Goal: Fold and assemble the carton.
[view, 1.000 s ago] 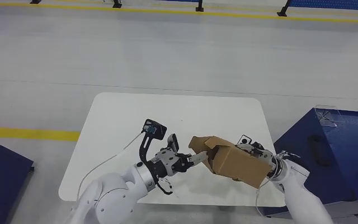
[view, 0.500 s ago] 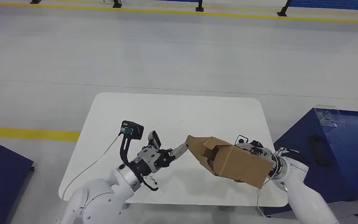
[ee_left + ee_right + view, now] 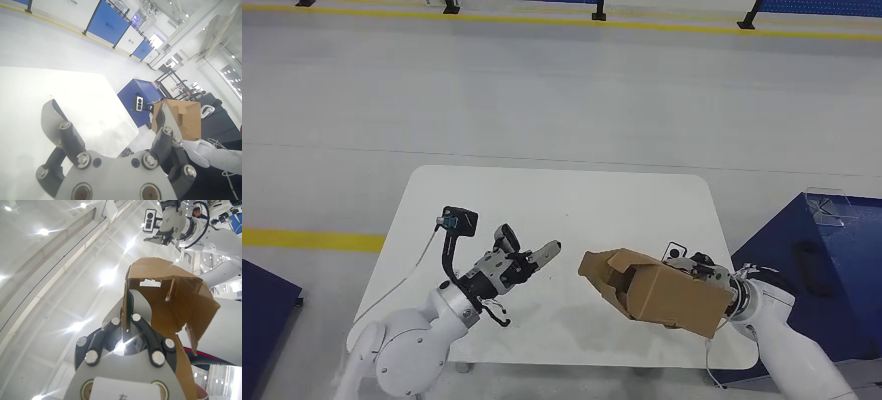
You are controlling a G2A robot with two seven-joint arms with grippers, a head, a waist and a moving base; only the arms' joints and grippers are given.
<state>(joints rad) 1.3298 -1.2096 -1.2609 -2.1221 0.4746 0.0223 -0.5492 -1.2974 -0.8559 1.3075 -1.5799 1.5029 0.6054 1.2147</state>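
Observation:
A brown carton (image 3: pixel 657 290) hangs tilted over the table's front right part, its open flap end pointing toward the left arm. My right gripper (image 3: pixel 726 293) holds it from the far end. In the right wrist view the right gripper (image 3: pixel 125 302) is shut on one carton (image 3: pixel 170 309) wall, with one finger inside and one outside. My left gripper (image 3: pixel 528 243) is open with nothing in it, a short gap to the left of the carton. In the left wrist view the left gripper (image 3: pixel 107 113) has its fingers spread wide, and the carton (image 3: pixel 185 117) shows beyond one fingertip.
The white table (image 3: pixel 542 200) is bare around both arms. A blue cabinet (image 3: pixel 817 265) stands just off the table's right edge, close to the right arm. The left arm's cable (image 3: pixel 407 290) trails over the table's left part.
My left gripper has drawn back to the left, away from the carton's flap end, and stands open. The carton, still in the right gripper, has shifted only slightly.

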